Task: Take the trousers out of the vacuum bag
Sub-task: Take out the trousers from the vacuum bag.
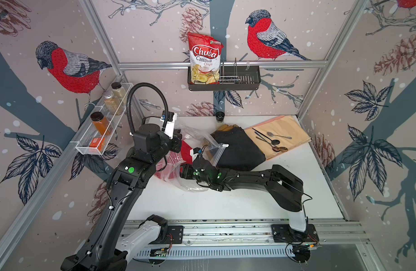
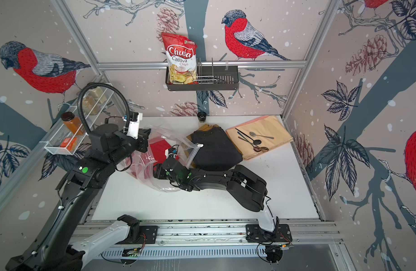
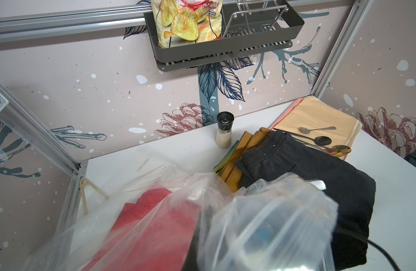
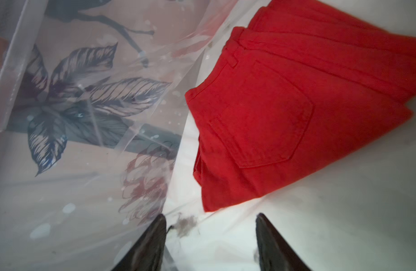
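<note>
A white table point(image 1: 202, 204) filled a booth whose walls point(image 1: 143, 42) were papered with red-breasted birds, pine cones and leaves, and framed in aluminium. Two black arms rose from a rail point(image 1: 225, 231) along the front edge.

The bag point(image 1: 190, 187), of crinkly clear plastic, lay left of centre. Its zip edge, with a white slider point(image 1: 225, 145), was draped over the dark trousers point(image 1: 239, 150). Folded red trousers point(image 1: 185, 150) lay inside the bag, flat on its floor. The left gripper point(image 1: 177, 143) had its fingers together on the bag's upper film, which rose bunched against it and half filled the left wrist view. The right gripper point(image 4: 211, 234) sat inside the bag, fingers apart and empty, just short of a corner of the red trousers.

The dark trousers lay folded outside the bag, just to its right, on top of a mustard pair point(image 1: 223, 129). A teal edge point(image 3: 225, 159) showed beneath them. The right arm lay across the table in front of this pile.

A dark basket point(image 1: 246, 84) on the back wall held a chips bag point(image 1: 204, 58) and a wire rack point(image 1: 230, 72). A mesh shelf point(image 1: 89, 145) on the left wall held spice jars point(image 1: 100, 122).

At the far right, a peach cloth point(image 1: 286, 129) carried several spoons point(image 1: 273, 142). A small grinder point(image 1: 220, 116) stood against the back wall.
</note>
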Controlling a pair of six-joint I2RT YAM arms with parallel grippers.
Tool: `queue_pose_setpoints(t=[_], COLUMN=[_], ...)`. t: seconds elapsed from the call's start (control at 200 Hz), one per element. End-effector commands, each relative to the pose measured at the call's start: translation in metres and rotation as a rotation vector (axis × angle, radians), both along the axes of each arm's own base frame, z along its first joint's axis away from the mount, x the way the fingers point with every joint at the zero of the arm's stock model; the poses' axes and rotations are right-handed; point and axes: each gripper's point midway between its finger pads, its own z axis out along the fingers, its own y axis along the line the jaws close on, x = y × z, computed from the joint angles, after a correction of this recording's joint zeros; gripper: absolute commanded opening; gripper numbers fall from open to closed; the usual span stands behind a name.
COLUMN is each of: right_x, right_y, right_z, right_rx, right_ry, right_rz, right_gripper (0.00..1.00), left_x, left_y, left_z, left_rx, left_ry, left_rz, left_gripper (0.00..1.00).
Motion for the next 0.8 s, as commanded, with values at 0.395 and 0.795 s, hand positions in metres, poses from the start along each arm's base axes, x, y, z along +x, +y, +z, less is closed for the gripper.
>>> queue_pose_setpoints(t=[0.395,0.795], right_x=[0.021,0.02], right_y=[0.006,0.008], right_z=[-0.041,-0.085], right_rx=[0.082,0.122], right_ry=[0.229,0.375], right_rz=[-0.03,-0.06], right_gripper=[0.62,0.63], left_x=[-0.019,-0.023], left_y=[-0.028,-0.03], left_z=[-0.02,-0.021], left_rx=[-0.06,-0.063], left_ry=[0.02,-0.001], left_rz=[-0.182,-0.205], left_gripper=[0.0,0.0])
